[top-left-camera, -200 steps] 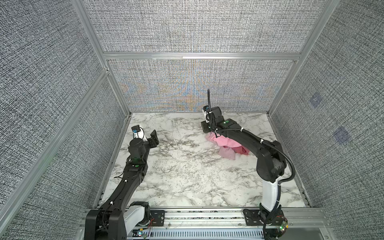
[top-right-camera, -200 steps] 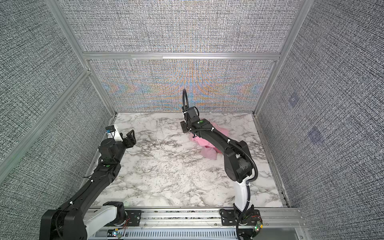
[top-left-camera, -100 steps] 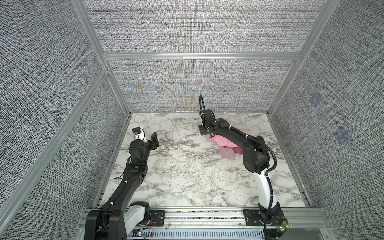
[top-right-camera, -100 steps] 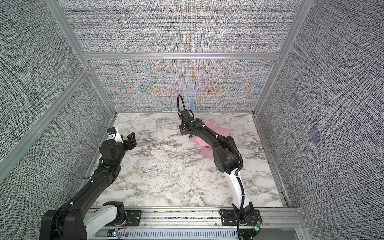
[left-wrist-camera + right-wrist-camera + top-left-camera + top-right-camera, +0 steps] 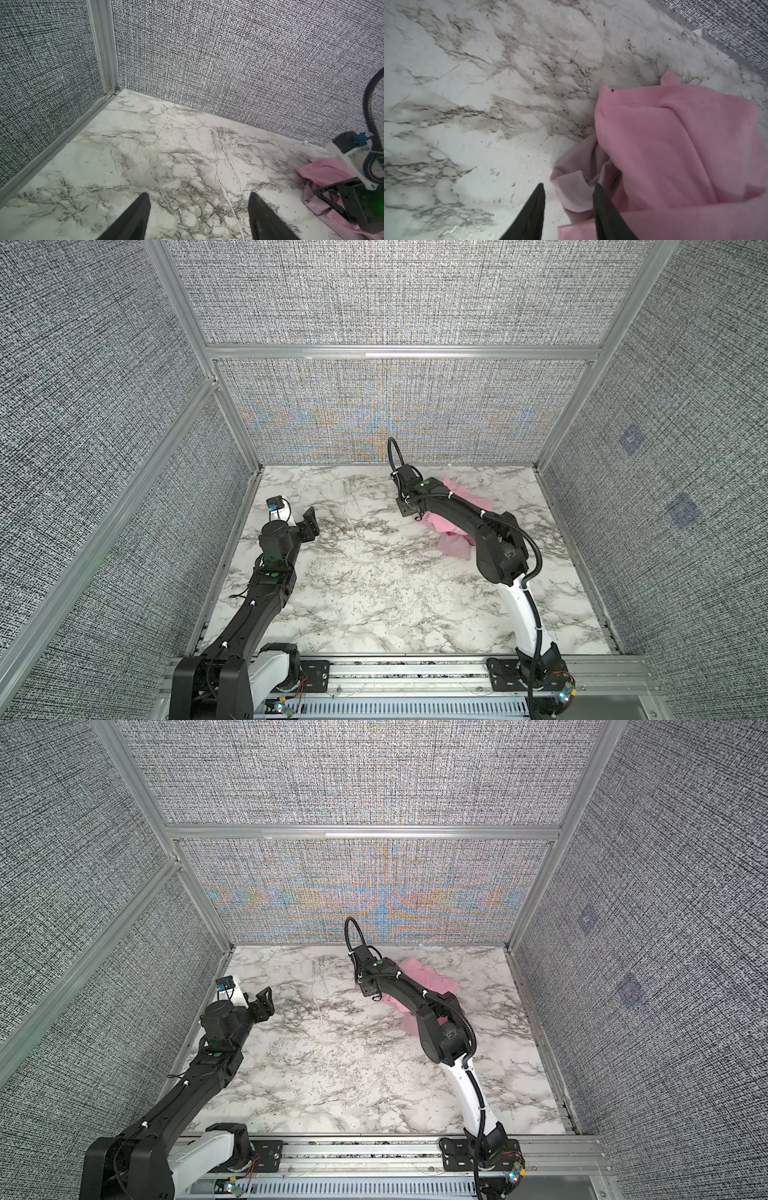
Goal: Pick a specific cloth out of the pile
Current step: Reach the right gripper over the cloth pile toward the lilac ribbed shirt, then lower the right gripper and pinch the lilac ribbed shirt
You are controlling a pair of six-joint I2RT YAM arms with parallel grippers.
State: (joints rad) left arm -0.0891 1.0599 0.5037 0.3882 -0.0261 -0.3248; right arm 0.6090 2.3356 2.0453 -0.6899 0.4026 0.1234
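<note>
Left claw (image 5: 198, 207) spread, idle over desk (image 5: 166, 145). Right claw (image 5: 568, 186) half-spread, cloth (image 5: 577, 160) corner straddled between tips, not yet pinched; pile (image 5: 675, 145) beside right tip. Grasp step judged in hand: closure on pale fold alone, then lift, called for.

Bright, even, diffuse lighting; shadows soft. Moiré shimmer on rear wall panel (image 5: 395, 414); right wrist view slightly blurred.

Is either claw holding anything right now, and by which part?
Nothing is gripped. The right gripper stands open astride the ribbed edge of the pale cloth; the left gripper is empty.
</note>
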